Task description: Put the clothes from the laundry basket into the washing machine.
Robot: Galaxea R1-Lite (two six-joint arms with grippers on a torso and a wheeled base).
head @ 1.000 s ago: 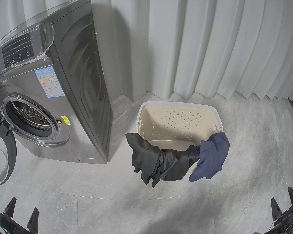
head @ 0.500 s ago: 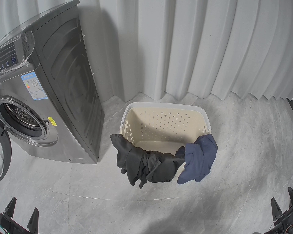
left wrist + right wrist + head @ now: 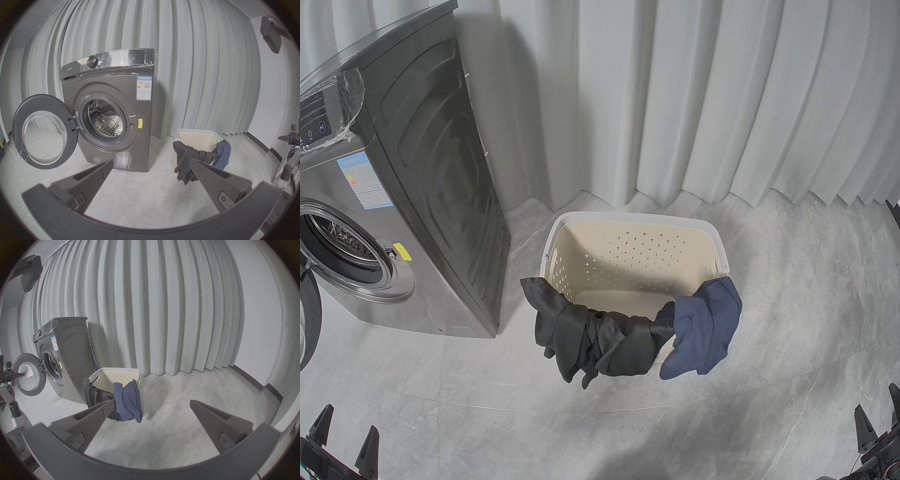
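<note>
A cream plastic laundry basket with a white rim and star-shaped holes (image 3: 634,218) stands on the pale grey marbled tile floor (image 3: 487,400) near the middle of the head view. Two pieces of clothing hang over its near rim, at the basket's 6 o'clock side. The crumpled black shiny garment (image 3: 587,337) drapes from the 7 o'clock corner across the front edge, most of it hanging outside the basket. The navy blue cloth garment (image 3: 703,328) hangs over the 4 o'clock corner, touching the black one where they meet on the rim.

The dark grey front-loading washing machine (image 3: 425,187) stands at 9 o'clock from the basket, just beside it but not touching. In the left wrist view its round glass-windowed door (image 3: 43,131) is swung wide open, and the perforated steel drum (image 3: 106,120) shows through the opening. White pleated curtains (image 3: 675,94) hang behind both, at 12 o'clock.

The left gripper (image 3: 349,425) sits low at 7 o'clock in the head view, well apart from the basket and the machine. Its two dark wedge-shaped fingers are spread wide, with nothing between them. The right gripper (image 3: 876,403) sits at 4 o'clock, also well apart from the basket. Its fingers are likewise spread wide and hold nothing.
</note>
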